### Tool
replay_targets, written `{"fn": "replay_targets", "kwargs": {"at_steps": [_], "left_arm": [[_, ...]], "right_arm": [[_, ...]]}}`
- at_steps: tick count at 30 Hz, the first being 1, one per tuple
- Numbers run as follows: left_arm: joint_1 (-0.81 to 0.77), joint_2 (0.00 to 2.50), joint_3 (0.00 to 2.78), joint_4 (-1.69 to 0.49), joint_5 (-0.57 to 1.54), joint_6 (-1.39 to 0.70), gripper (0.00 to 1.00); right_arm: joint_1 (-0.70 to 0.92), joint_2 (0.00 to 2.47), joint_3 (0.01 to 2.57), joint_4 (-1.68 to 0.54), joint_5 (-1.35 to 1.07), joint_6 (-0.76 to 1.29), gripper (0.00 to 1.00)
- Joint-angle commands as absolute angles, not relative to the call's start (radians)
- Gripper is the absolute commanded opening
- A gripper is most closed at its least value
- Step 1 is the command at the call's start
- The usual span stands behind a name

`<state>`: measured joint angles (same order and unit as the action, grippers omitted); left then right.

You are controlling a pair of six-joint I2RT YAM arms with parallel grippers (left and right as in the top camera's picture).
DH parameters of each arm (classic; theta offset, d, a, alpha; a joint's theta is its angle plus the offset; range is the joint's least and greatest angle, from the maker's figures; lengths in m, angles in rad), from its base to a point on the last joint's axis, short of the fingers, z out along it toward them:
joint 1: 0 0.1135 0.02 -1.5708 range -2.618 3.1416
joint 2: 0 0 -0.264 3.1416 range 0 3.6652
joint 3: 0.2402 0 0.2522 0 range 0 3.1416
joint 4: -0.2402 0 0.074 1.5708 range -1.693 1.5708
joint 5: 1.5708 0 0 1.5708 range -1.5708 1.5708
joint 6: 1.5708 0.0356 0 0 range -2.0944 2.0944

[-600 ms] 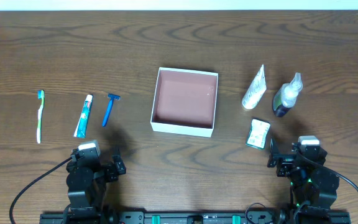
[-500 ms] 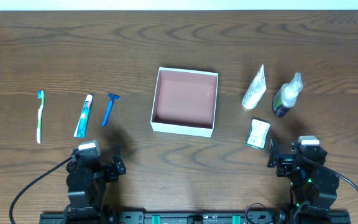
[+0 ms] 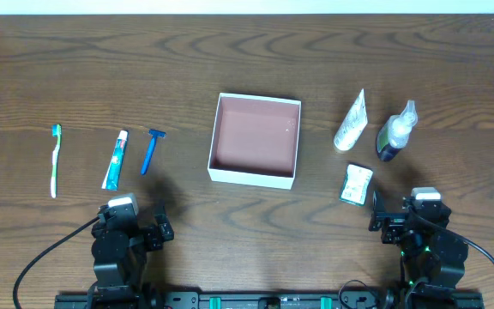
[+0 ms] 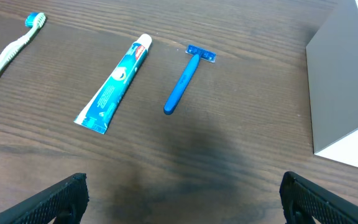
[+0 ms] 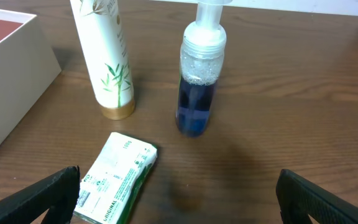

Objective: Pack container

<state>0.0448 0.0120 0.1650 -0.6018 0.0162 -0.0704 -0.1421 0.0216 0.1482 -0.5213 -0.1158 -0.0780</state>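
The table (image 3: 230, 51) is dark brown wood with a strong wavy grain and a dull sheen. At its middle sits the container (image 3: 251, 177), a shallow, lidless square box with thin, flat white walls and a matte dusty pink-brown floor; nothing lies inside it. To its left three slim things lie flat and well apart from it: a toothbrush (image 3: 56, 160) with a pale green-white handle and a teal bristle head, a flattened toothpaste tube (image 3: 116, 160) in glossy teal and white with a small white cap, and a razor (image 3: 151, 150) of bright blue plastic with a straight handle and a short crosswise head. To the container's right, a smooth white tube (image 3: 351, 122) printed with green bamboo leaves stands on a gold-tan cap, and beside it stands a clear round pump bottle (image 3: 395, 133) with dark blue liquid low down, foam above and a white pump top. Nearer the robot lies a small rectangular packet (image 3: 357, 184), white and green with crinkled wrapping and printed lettering. The left gripper (image 4: 183, 180) has its black, rough-textured fingers spread wide at the frame's lower corners, over bare wood, holding and touching nothing. The right gripper (image 5: 179, 174) is spread just as wide above the wood near the packet, with nothing between its fingers.
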Motion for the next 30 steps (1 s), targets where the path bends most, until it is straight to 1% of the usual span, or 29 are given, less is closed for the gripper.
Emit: {"fn": "replay_targets", "kwargs": {"at_steps": [1, 26, 30], "left_arm": [[0.049, 0.006, 0.154, -0.600, 0.015, -0.064, 0.98], [0.049, 0.006, 0.154, -0.588, 0.016, -0.064, 0.98], [0.049, 0.006, 0.154, -0.585, 0.019, -0.090, 0.98]], "right_arm": [[-0.149, 0.020, 0.143, -0.520, -0.120, -0.091, 0.99], [-0.149, 0.020, 0.143, -0.520, -0.120, -0.091, 0.99], [-0.149, 0.020, 0.143, -0.520, -0.120, -0.091, 0.99]]}}
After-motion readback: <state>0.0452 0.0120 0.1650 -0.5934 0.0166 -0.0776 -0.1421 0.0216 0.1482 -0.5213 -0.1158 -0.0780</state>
